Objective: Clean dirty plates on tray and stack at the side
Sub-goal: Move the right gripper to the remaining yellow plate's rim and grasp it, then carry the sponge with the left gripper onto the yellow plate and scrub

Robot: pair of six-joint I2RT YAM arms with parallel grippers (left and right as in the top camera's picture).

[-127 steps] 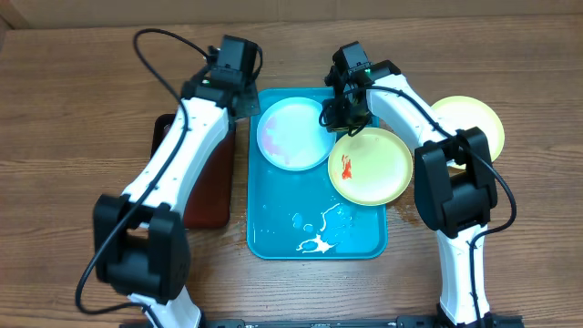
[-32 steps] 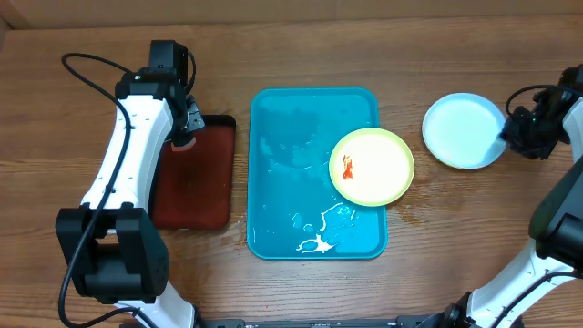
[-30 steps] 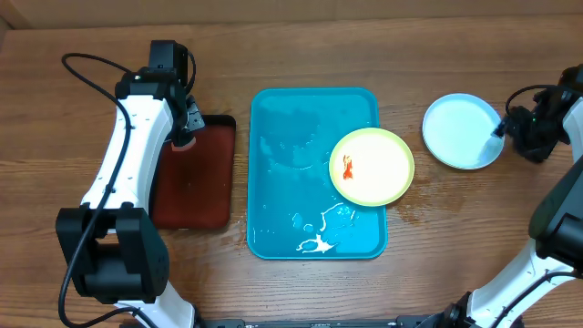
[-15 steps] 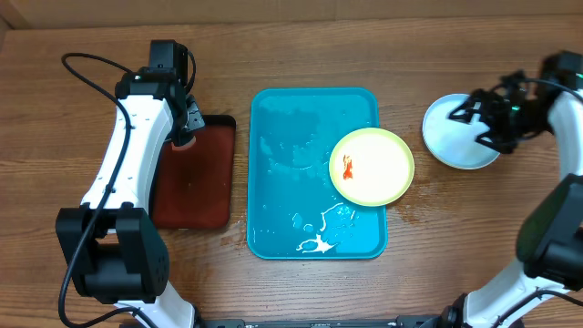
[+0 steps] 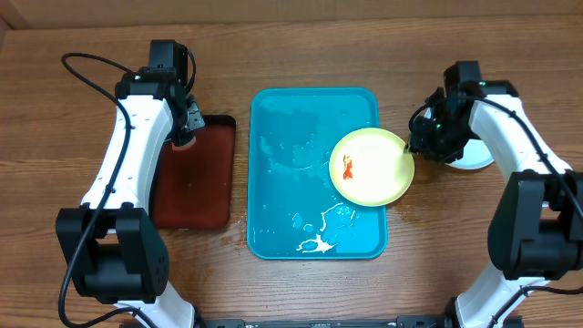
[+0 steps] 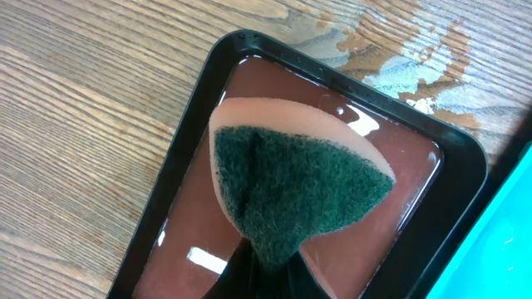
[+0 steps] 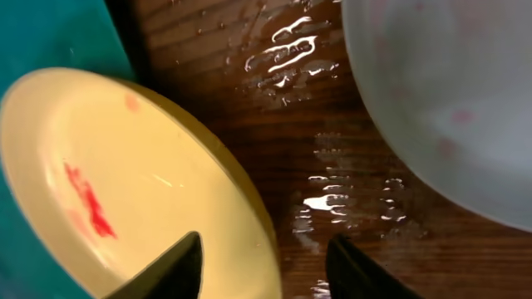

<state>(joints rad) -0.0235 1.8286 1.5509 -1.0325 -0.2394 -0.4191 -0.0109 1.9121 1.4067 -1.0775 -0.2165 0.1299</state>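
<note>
White arms, bulky black joints

The large tray lies mid-table. The first plate rests on its right side, overhanging the rim. The second plate lies on the table further right. The small tray lies left, with the sponge over it.

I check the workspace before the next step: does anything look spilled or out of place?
Yes. The yellow plate hangs over the right rim of the tray and carries a red smear. Water is spilled on the table beside the white plate, and a white puddle lies in the tray.
</note>
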